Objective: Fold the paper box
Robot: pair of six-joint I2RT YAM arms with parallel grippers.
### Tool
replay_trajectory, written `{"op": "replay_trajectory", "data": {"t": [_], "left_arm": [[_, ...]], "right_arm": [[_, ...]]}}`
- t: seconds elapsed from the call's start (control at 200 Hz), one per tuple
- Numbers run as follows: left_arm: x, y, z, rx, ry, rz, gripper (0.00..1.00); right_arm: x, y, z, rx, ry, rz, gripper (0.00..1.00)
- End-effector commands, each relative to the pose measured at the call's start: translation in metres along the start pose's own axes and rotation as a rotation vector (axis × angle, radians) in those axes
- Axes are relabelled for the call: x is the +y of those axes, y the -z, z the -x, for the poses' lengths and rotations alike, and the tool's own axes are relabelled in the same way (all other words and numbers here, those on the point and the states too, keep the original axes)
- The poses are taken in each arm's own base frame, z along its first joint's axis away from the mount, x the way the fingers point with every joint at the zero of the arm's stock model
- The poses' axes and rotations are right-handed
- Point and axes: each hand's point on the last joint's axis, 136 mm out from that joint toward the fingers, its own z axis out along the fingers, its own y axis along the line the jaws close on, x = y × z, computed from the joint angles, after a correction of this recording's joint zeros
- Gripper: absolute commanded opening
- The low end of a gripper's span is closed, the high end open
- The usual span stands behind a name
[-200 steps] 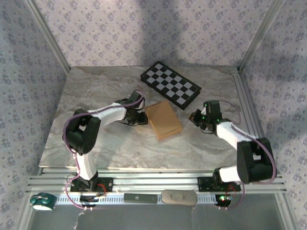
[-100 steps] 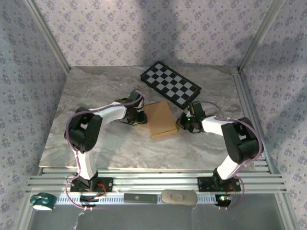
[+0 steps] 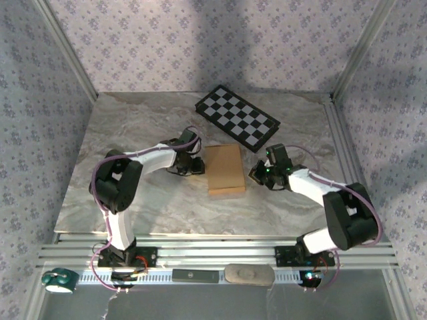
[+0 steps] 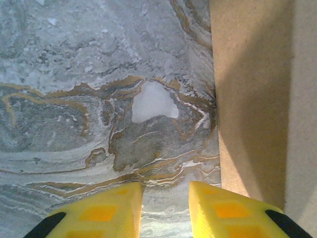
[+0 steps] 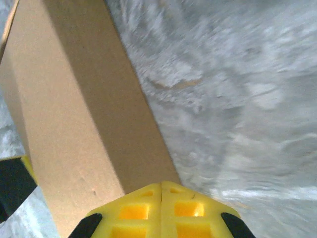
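Observation:
The paper box (image 3: pixel 225 170) lies closed and flat on the marble table, a tan cardboard block squared to the table's edges. My left gripper (image 3: pixel 194 164) sits low at the box's left side; in the left wrist view its jaws (image 4: pixel 166 208) stand slightly open over bare marble, and the box's wall (image 4: pixel 257 99) is just to the right of the right finger. My right gripper (image 3: pixel 256 175) is at the box's right side. In the right wrist view it is shut (image 5: pixel 162 198), tips together and empty, right up against the box's side wall (image 5: pixel 74 114).
A black-and-white checkered board (image 3: pixel 237 117) lies behind the box at the back of the table. Aluminium rails run along the right edge (image 3: pixel 343 147) and the near edge (image 3: pixel 213 250). A finger of the other gripper (image 5: pixel 15 183) peeks in at the box's far side.
My right gripper swung left to the box's right side. The box turned from a skewed angle to lie square with the table. The left gripper stayed put.

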Motion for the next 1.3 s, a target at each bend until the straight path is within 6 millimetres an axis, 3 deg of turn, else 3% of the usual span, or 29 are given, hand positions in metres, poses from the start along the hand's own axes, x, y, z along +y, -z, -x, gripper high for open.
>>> {"op": "replay_trajectory", "data": {"t": [0.0, 0.13, 0.23, 0.535, 0.74, 0.949, 1.174, 1.294], "left_arm": [[0.01, 0.013, 0.001, 0.001, -0.004, 0.027, 0.31], [0.005, 0.013, 0.011, -0.004, 0.005, -0.002, 0.31], [-0.001, 0.005, 0.011, 0.017, 0.012, -0.031, 0.31], [-0.024, -0.01, 0.005, 0.048, -0.026, -0.065, 0.3], [-0.015, -0.006, 0.003, 0.033, -0.018, -0.028, 0.3], [-0.002, 0.003, 0.012, 0.015, 0.004, -0.018, 0.31], [-0.002, 0.006, 0.028, -0.002, 0.024, -0.042, 0.31], [-0.007, 0.001, 0.03, 0.011, 0.025, -0.068, 0.31]], "right_arm": [[-0.021, 0.006, 0.022, -0.049, -0.001, -0.109, 0.03], [-0.002, -0.009, 0.052, -0.064, 0.013, -0.015, 0.03], [0.013, -0.026, 0.055, -0.022, 0.016, 0.021, 0.02], [0.058, -0.06, 0.01, 0.085, 0.064, 0.099, 0.02], [0.039, -0.043, 0.009, 0.044, 0.032, 0.033, 0.02], [0.003, -0.028, 0.044, -0.064, -0.087, -0.048, 0.02], [0.019, -0.052, 0.074, -0.132, -0.245, 0.051, 0.0], [0.035, -0.072, 0.079, -0.111, -0.299, 0.1, 0.0]]}}
